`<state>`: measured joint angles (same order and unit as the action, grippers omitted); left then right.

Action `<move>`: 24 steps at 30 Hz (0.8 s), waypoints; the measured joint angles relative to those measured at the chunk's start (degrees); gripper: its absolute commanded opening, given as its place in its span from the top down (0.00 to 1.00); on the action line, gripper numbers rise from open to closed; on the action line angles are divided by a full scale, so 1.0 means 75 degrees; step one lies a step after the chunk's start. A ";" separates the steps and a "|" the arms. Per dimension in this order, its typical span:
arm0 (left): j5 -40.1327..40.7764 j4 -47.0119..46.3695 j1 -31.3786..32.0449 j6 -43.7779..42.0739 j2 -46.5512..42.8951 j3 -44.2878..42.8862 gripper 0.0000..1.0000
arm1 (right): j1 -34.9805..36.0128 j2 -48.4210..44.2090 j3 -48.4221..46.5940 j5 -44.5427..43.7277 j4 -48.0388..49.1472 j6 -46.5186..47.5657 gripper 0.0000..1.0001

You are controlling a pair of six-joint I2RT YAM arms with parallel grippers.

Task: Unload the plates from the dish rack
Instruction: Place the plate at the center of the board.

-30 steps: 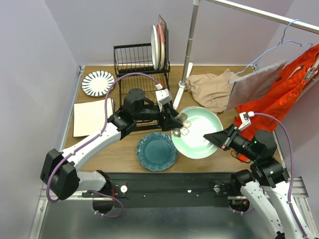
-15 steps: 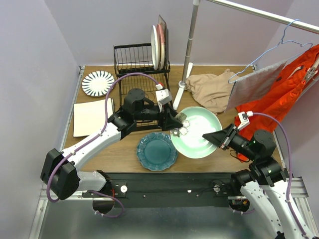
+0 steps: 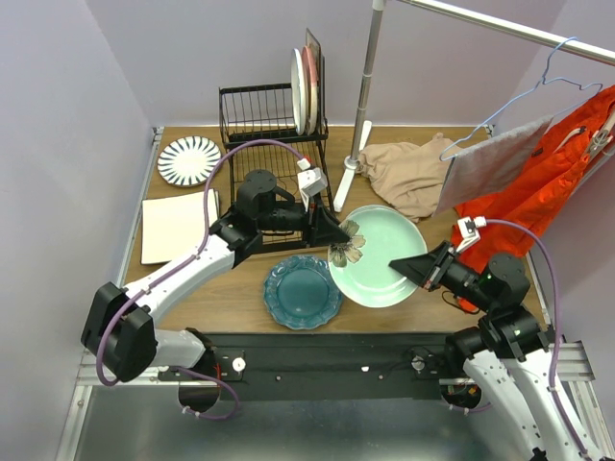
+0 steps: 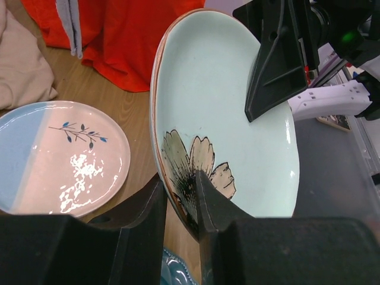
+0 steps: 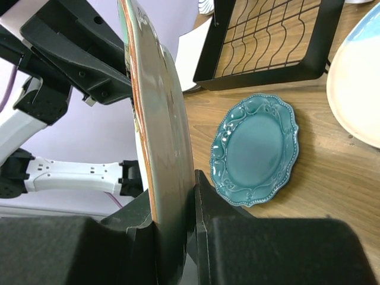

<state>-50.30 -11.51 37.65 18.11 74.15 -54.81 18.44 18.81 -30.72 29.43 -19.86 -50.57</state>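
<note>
Holding pale green floral ceramic plate tilted, from both sides: clamped at flowered rim by left gripper, at opposite rim by right gripper; equally near.

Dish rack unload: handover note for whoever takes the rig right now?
Left gripper: shut on the rim of the pale green floral plate.
Right gripper: shut on the opposite rim; the plate is held tilted between the arms.
Done: teal plate, striped plate and pink-and-blue plate lie flat on the table.
Left: set this plate down, then unload the upright plates in the upper tier of the dish rack.
</note>
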 measured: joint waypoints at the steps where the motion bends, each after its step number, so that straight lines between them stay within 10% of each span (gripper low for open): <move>1: -0.0067 -0.0070 -0.0012 0.0061 0.0032 0.0017 0.91 | -0.0003 -0.0017 0.0035 0.0006 0.0015 0.0009 0.99; 6: -0.0361 -0.0597 -0.0108 0.0513 0.0210 0.0242 0.65 | -0.0003 -0.0079 0.0210 0.0061 0.0096 0.0029 0.99; 14: -0.1008 -0.1390 -0.0146 0.1195 0.0624 0.0391 0.65 | -0.0009 -0.0058 0.0236 0.0169 0.0061 0.0105 0.99; 17: -0.1116 -0.1789 -0.0149 0.1635 0.0624 0.0557 0.98 | -0.0009 -0.0058 0.0236 0.0248 0.0067 0.0149 0.99; 24: -0.0472 -0.1993 -0.0152 0.3296 0.0673 0.0953 1.00 | 0.0000 -0.0073 0.0315 0.0157 0.0038 0.0758 0.91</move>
<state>-53.84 -26.46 36.51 42.83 79.20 -47.66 18.44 18.26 -28.36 30.61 -19.57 -44.88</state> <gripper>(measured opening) 0.047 0.264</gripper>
